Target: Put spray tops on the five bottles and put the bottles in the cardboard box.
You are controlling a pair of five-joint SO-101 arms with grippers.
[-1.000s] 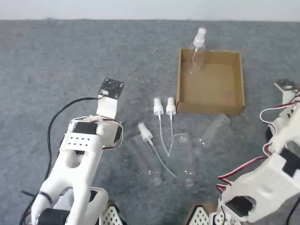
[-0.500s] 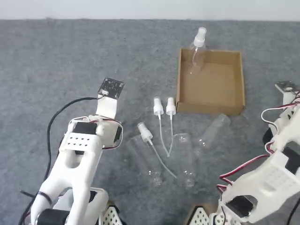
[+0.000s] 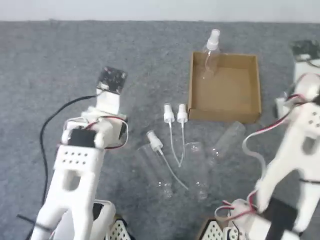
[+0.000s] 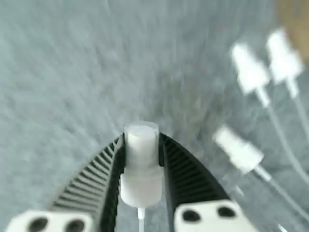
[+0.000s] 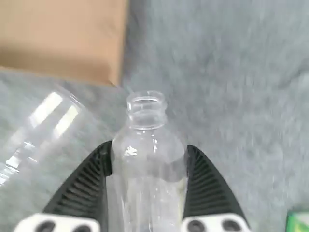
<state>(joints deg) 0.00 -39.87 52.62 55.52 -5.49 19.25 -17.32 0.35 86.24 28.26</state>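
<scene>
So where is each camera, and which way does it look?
High view: fixed above the table, looking down on the cardboard box, the loose spray tops, the left arm and the right arm.
Left wrist view: on the left wrist, looking along its fingers, shut on a spray top.
Right wrist view: on the right wrist, looking along its fingers, shut on an open bottle.
Shared: the loose spray tops, in high and left wrist views.

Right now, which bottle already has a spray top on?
The upright bottle at the cardboard box's far left corner: white spray top fitted. The three bottles lying on the carpet are open-necked, as is the right claw's bottle.
</scene>
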